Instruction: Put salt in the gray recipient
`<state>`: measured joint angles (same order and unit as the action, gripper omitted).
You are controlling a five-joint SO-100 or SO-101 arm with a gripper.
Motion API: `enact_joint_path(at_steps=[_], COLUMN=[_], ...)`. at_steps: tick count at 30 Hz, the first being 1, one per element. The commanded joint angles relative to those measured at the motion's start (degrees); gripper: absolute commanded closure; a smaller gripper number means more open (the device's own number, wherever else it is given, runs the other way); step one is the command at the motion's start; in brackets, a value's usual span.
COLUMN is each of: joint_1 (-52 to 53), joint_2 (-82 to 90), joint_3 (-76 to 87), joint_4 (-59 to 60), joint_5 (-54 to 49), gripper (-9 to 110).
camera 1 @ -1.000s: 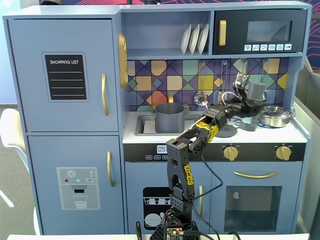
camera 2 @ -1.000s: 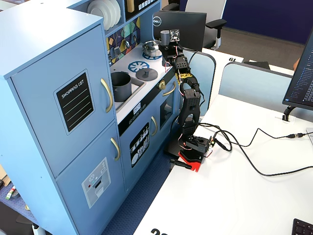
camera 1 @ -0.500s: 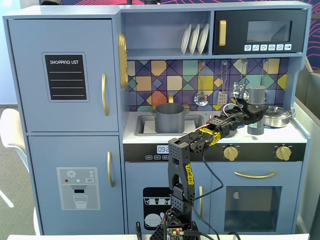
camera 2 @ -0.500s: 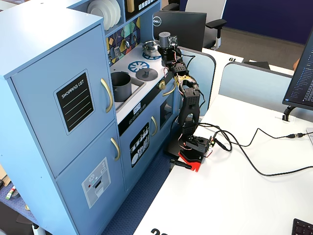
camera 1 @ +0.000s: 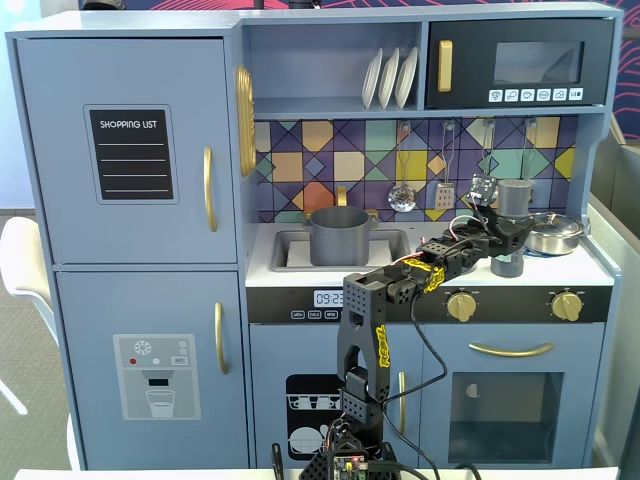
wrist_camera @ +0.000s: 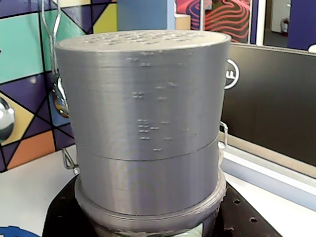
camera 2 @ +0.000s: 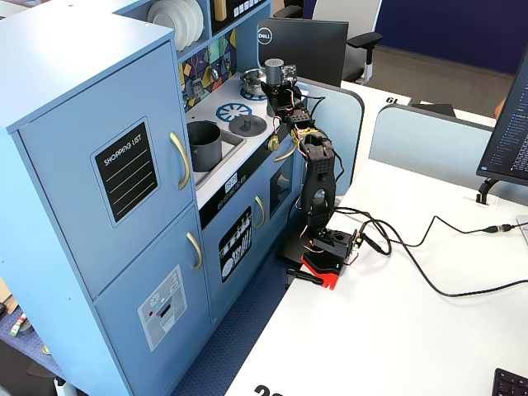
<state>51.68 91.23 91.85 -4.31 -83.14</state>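
Note:
The salt shaker (wrist_camera: 148,123), a grey ribbed cylinder, fills the wrist view and stands upright. My gripper (wrist_camera: 148,222) is shut on its lower part, with black fingers (wrist_camera: 61,217) on both sides. In a fixed view the shaker (camera 1: 514,197) is over the stove top at the right, held by my gripper (camera 1: 503,240). The grey pot (camera 1: 338,235) sits in the sink to the left. In another fixed view the shaker (camera 2: 274,68) and gripper (camera 2: 280,85) are at the far end of the counter, past the pot (camera 2: 202,142).
A shiny steel pan (camera 1: 555,232) sits right of the shaker. A ladle (camera 1: 402,195) and a spatula (camera 1: 445,192) hang on the tiled wall. A grey lid (camera 2: 247,125) lies on the counter between pot and gripper. The microwave (camera 1: 520,65) is above.

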Motion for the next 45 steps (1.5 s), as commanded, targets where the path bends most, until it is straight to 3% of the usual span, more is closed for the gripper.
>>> enact_joint_path(at_steps=[1,6,13,23,27,31,34,37,41,45], joint_1=[-1.05,-1.05,-0.09,2.64,3.43,0.53,-8.88,-24.79,-43.15,-48.34], joint_2=[-0.18,-0.18,1.58,17.58,32.78,51.59,64.78,75.85,84.02,88.07], joint_3=[-3.96,-3.78,-2.2,8.79,18.28,26.37,29.09,32.08,42.36,58.01], joint_4=[-1.67,-0.79,-0.88,5.54,14.94,35.07,57.74,75.41,84.9,84.55], joint_5=[-0.26,-1.93,-2.99,-6.94,-9.05,-9.58,-9.93,-6.94,-5.63,-7.91], gripper=[101,101,64,46,48,56,69,84,97,101])
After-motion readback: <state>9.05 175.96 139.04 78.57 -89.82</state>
